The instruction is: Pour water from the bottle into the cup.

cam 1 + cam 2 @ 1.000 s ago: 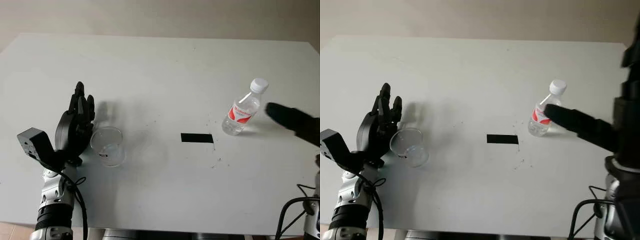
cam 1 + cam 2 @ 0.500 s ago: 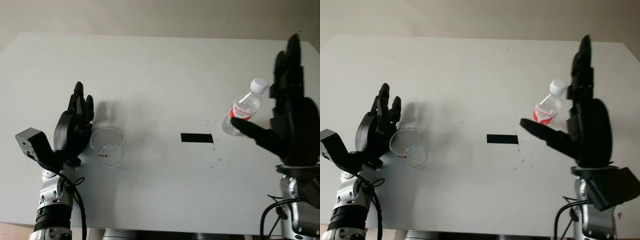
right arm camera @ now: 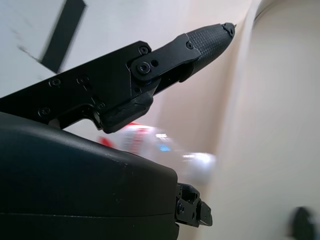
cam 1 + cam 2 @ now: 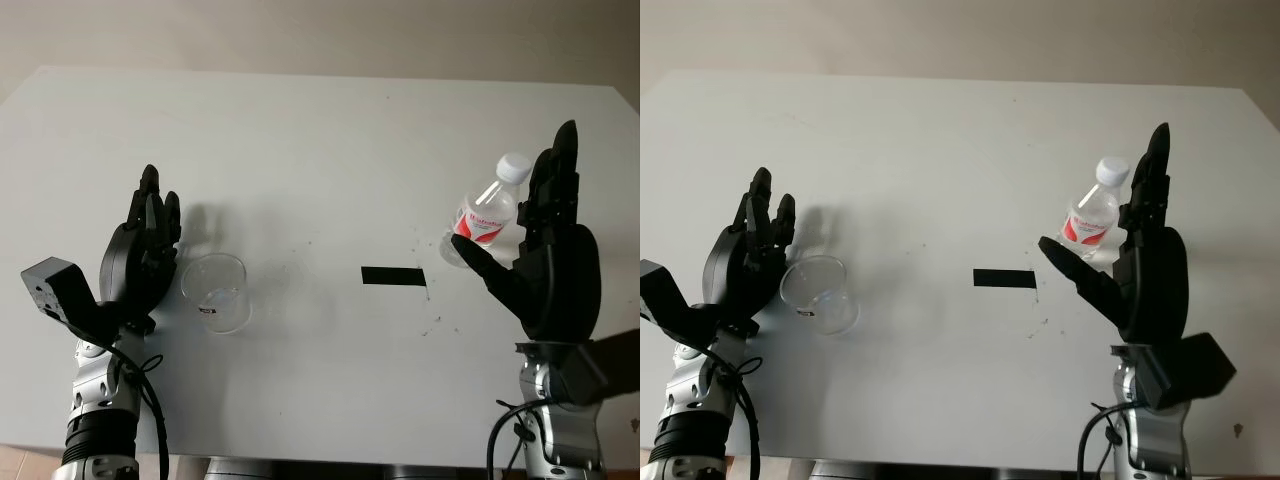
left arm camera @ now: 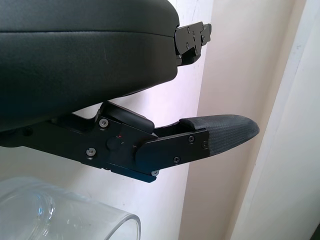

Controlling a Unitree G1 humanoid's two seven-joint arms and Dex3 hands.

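A clear water bottle [image 4: 487, 214] with a red label and white cap stands upright at the right of the white table [image 4: 320, 130]. My right hand [image 4: 527, 222] is open just right of it, palm facing the bottle, thumb reaching across in front of its base; I cannot tell whether it touches. The bottle appears blurred past the hand in the right wrist view [image 3: 150, 141]. A clear empty cup [image 4: 215, 292] stands at the left. My left hand [image 4: 148, 245] is open just left of the cup, apart from it. The cup's rim [image 5: 70, 216] lies below the thumb in the left wrist view.
A black strip of tape [image 4: 393, 276] lies on the table between cup and bottle, also seen as tape [image 3: 63, 35] from the right wrist. Small dark specks dot the table near it. The table's far edge meets a beige wall.
My right hand swung in from the right edge, came down beside the bottle, then dropped lower with its thumb in front of the bottle's base. The left hand drew slightly left, away from the cup.
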